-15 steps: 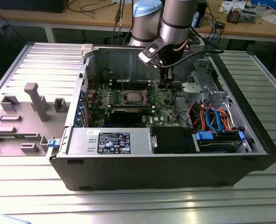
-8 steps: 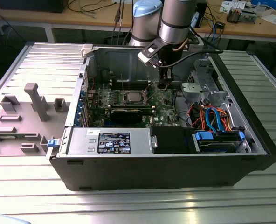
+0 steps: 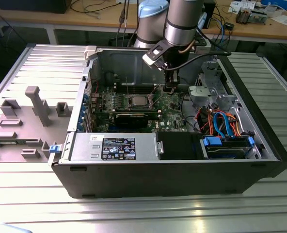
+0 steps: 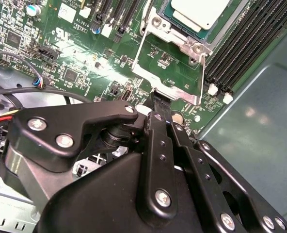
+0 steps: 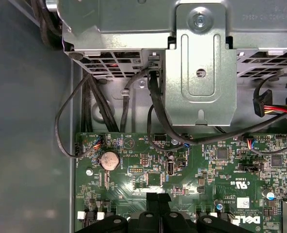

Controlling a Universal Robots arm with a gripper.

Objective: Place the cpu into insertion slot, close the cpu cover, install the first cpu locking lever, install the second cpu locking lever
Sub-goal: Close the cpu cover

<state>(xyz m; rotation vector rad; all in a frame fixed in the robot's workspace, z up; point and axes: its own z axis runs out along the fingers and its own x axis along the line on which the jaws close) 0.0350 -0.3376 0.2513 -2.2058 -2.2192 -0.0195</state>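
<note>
Ribbed grey metal bench (image 3: pixel 260 213) carries an open black steel computer case (image 3: pixel 182 180). With black fingers (image 4: pixel 155 133) together, the tool (image 4: pixel 159 99) touches the thin silver window-frame cpu cover (image 4: pixel 168 83), swung open toward it. Beyond, the dull silver-grey square cpu (image 4: pixel 198 10) sits in the silver-rimmed insertion slot (image 4: pixel 182 41). Risk: the smooth, springy plate may slip and strike the chip.

One open computer case (image 3: pixel 172 179), one green motherboard (image 5: pixel 206 165), one cpu (image 4: pixel 201 12), one round coin battery (image 5: pixel 109 159), one long black card (image 3: pixel 134 118).
</note>
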